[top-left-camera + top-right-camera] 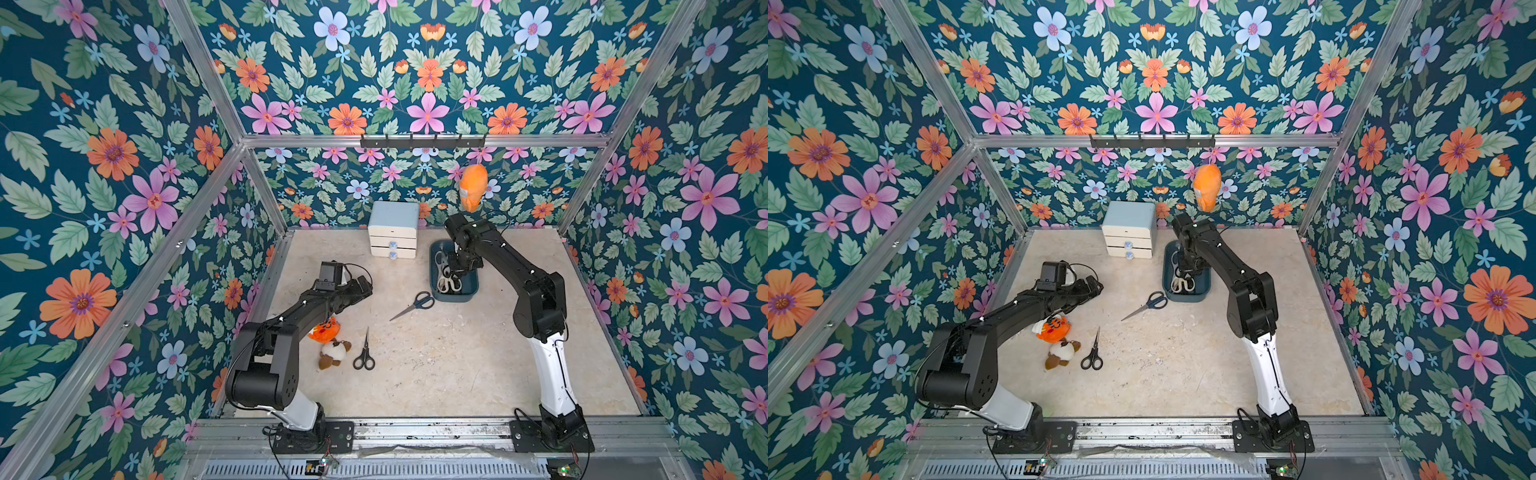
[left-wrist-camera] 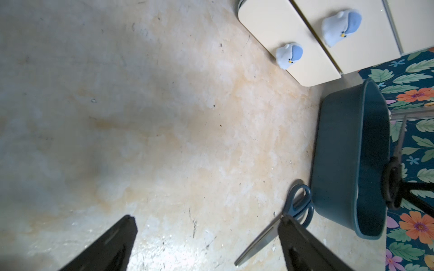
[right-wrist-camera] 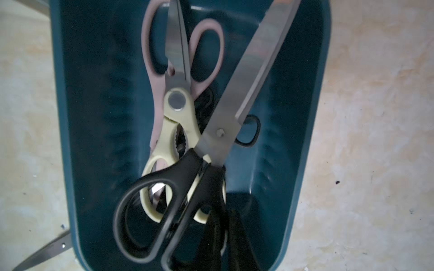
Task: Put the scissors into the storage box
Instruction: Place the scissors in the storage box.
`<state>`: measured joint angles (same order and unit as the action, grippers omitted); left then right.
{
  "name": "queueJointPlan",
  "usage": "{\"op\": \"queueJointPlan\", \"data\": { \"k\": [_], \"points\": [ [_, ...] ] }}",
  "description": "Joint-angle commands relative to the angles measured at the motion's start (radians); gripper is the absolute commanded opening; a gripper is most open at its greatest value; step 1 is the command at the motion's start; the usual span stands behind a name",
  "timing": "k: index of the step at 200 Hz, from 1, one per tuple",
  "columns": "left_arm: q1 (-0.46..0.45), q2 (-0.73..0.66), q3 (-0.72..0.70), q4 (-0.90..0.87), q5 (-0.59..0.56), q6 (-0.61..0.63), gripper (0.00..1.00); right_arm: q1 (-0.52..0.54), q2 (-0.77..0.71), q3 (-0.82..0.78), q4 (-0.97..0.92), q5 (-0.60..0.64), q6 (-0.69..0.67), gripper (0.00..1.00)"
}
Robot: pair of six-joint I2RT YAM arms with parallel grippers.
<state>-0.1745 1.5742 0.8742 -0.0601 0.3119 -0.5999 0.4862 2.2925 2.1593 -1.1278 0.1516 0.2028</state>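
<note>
Two pairs lie loose on our mottled beige desk (image 1: 457, 374). Leftmost, the small black-handled metal scissors (image 1: 364, 353) point their tips at the back wall. Our left jaws hang wide open and empty. Just to their right lie the dark-blue-handled scissors (image 1: 411, 307), slanted, tips front-left, handles just beside the dark teal plastic storage box (image 1: 455, 299). Inside it we see cream shears (image 3: 178, 117) and pinkish-beige shears (image 3: 146, 58). Our right jaws are clamped on one handle loop of the large black-handled scissors (image 3: 218, 133), blades running along the box toward the back wall.
</note>
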Motion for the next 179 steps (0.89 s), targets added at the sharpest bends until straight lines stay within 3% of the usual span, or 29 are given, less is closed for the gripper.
{"op": "queueJointPlan", "data": {
  "k": [1,66,107,127,179],
  "points": [
    [-0.002,0.004,0.012,0.005,-0.003,-0.003,0.99,0.001,0.010,-0.024,-0.015,-0.015,-0.039,0.00],
    [-0.002,-0.009,0.000,-0.016,-0.024,0.008,0.99,0.002,0.006,-0.092,0.030,-0.006,-0.011,0.00],
    [-0.002,-0.005,-0.010,-0.002,-0.019,0.002,0.99,0.006,-0.034,-0.094,0.037,0.012,0.062,0.24],
    [-0.001,0.001,-0.006,0.006,-0.004,0.002,0.99,0.023,-0.073,-0.094,0.029,0.038,0.147,0.31],
    [-0.002,-0.009,-0.028,0.035,-0.010,-0.012,0.99,0.150,-0.142,-0.135,0.020,0.103,0.508,0.32]
  ]
}}
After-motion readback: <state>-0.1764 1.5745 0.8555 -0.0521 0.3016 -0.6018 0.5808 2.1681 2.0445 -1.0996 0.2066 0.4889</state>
